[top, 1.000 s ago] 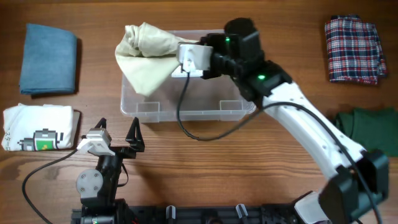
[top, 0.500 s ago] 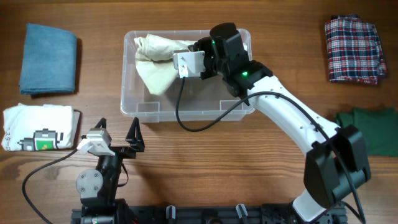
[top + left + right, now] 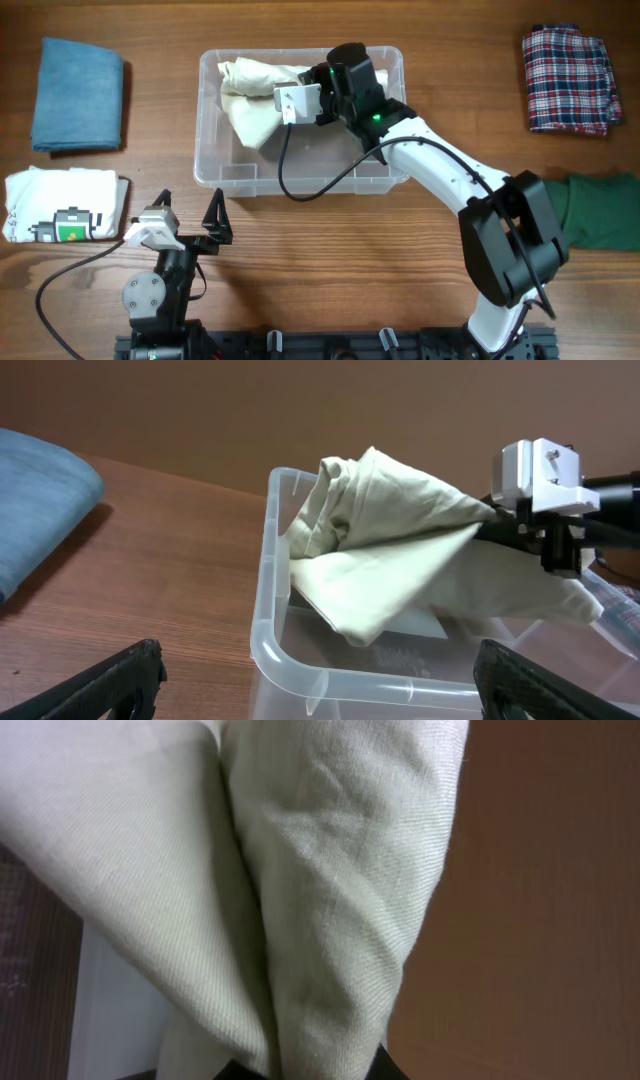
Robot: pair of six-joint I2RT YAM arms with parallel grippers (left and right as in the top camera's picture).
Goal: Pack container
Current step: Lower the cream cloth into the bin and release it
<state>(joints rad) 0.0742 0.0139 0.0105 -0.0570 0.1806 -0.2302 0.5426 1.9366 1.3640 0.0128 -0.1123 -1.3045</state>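
Cream cloth (image 3: pixel 250 100) is hanging bunched from your right end effector (image 3: pixel 296 97), which is pinching one edge of it over the container (image 3: pixel 300 182). The container is sitting at the centre of the desk (image 3: pixel 120 170), just beyond your left end effector (image 3: pixel 188 215), which is resting with its jaws spread wide and holding nothing.

In the left wrist view the cloth is peaking above the rim at the far left corner, with only its lower folds reaching the base. If you let go here, I judge the heap is likely to slump onto or over that rim. It could also settle tall and take up room that the blue towel (image 3: pixel 78 93), printed shirt (image 3: pixel 65 205), plaid garment (image 3: pixel 567 78) and green garment (image 3: pixel 600 210) are going to need.

The right wrist camera is showing mostly fabric, so you are working blind on where the fingers are sitting relative to the wall. Pushing lower risks nudging the light plastic bin across the desk. The black cable (image 3: pixel 283 175) is looping across the container's near wall, and a quick pull-back could catch the rim and drag the bin.
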